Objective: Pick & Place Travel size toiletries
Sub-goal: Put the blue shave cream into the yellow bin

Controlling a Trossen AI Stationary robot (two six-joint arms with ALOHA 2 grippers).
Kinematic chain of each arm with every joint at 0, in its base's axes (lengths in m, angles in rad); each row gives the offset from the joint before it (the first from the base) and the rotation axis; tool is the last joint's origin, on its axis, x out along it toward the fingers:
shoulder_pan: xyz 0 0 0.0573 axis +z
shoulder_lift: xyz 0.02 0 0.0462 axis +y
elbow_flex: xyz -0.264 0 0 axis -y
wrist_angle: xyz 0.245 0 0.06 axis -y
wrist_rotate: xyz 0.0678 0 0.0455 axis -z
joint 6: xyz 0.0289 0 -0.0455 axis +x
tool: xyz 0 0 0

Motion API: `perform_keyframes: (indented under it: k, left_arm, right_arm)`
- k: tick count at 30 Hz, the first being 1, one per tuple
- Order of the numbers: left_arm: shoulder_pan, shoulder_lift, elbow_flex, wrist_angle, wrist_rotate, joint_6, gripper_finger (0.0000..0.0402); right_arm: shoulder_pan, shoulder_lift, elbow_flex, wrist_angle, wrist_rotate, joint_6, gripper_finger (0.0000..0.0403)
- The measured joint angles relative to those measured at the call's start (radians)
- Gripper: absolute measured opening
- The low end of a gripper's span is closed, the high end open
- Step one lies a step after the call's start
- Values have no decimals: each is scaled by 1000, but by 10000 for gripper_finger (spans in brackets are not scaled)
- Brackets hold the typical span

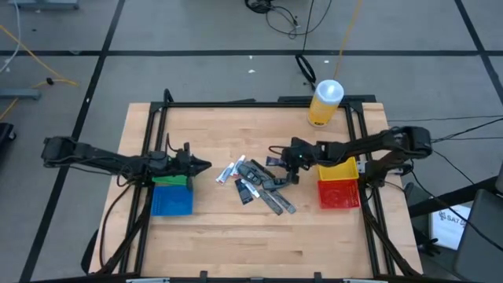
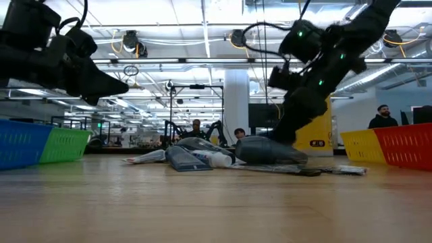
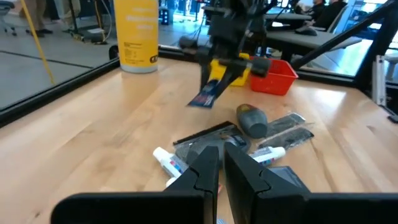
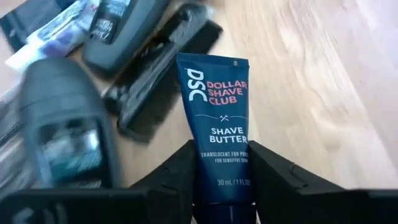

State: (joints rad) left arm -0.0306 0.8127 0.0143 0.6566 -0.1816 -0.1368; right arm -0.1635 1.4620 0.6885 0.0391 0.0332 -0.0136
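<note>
The toiletries lie in a pile at the table's middle (image 1: pixel 255 185): white-and-blue tubes (image 3: pixel 171 163), dark flat packets, grey slim sticks (image 1: pixel 277 202) and a grey rounded container (image 3: pixel 252 119). My right gripper (image 4: pixel 221 155) hangs over the pile's far right side and is shut on a dark blue tube (image 4: pixel 214 106) printed "Shave Butter". The left wrist view shows that tube (image 3: pixel 208 93) off the wood. My left gripper (image 1: pixel 202 165) is shut and empty, hovering left of the pile beside the green and blue bin. My right gripper pinches the dark blue tube between its two fingers at the end printed "30 mL" (image 4: pixel 221 182). The fingers lie along the tube, one on each side edge. The flat crimped end (image 4: pixel 211 60) sticks out past the fingertips. The tube is lifted clear, slanting down over the pile.
A big yellow bottle with a white cap (image 1: pixel 324 102) stands at the far edge. A red and yellow bin (image 1: pixel 338 187) sits right of the pile, a blue and green bin (image 1: pixel 171 195) to its left. Bare wood lies along the near edge. People stand in the room behind.
</note>
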Motion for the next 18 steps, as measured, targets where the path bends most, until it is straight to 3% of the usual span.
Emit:
perform_keyframes:
  k: [3, 6, 11, 14, 18]
  left_arm:
    - [0, 39, 0, 37, -21, 6, 24]
    - [0, 74, 0, 69, -33, 14, 24]
    - [0, 128, 0, 106, -55, 9, 24]
    - [0, 155, 0, 135, -55, 2, 24]
    - [0, 190, 0, 174, -55, -4, 24]
  right_arm:
    - [2, -111, 72, -286, 19, 49, 108]
    - [14, -196, 191, -688, 99, 114, 118]
    - [16, -233, 403, -1245, 148, 271, 122]
    - [13, -226, 445, -1433, 144, 306, 120]
    - [7, -196, 400, -1513, 138, 240, 122]
